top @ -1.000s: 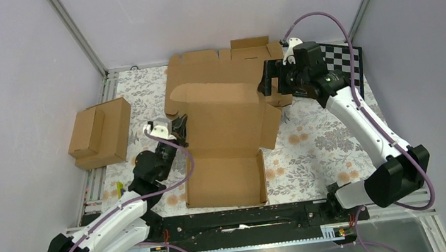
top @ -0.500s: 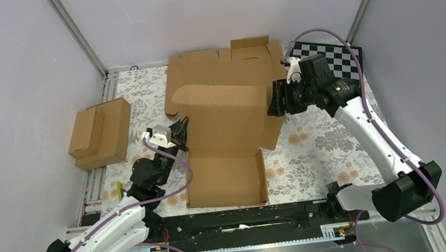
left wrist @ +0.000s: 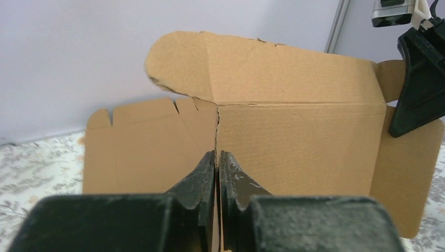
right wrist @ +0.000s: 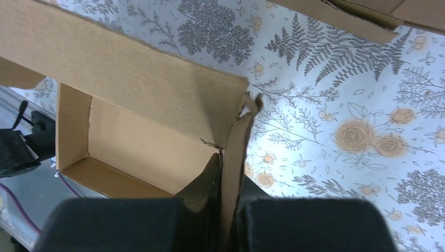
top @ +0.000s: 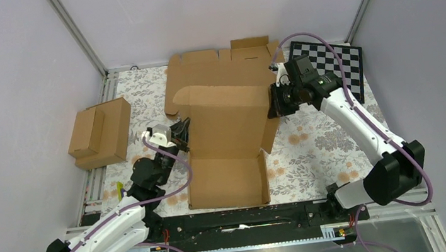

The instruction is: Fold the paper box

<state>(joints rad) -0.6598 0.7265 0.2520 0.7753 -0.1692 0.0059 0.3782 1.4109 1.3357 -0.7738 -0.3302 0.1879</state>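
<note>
The paper box (top: 226, 176) lies mid-table, its shallow tray toward me and its lid panel (top: 232, 115) raised behind it. My left gripper (top: 183, 130) is shut on the lid's left side flap; in the left wrist view the fingers (left wrist: 202, 176) pinch a thin cardboard edge in front of the paper box (left wrist: 294, 136). My right gripper (top: 273, 102) is shut on the lid's right side flap (right wrist: 233, 152), which runs down between the right gripper's (right wrist: 229, 178) two fingers. The tray's inside (right wrist: 136, 152) shows past that flap.
A wide flat cardboard blank (top: 214, 67) lies at the back, under the lid's far end. Two joined small boxes (top: 101, 132) sit at the left edge. A checkerboard (top: 335, 62) lies back right. A floral cloth (top: 318, 147) covers the table; frame posts stand at the rear corners.
My right gripper came forward from the back, took the lid's right flap and shut on it. The left arm drew back slightly, still shut on the left flap.
</note>
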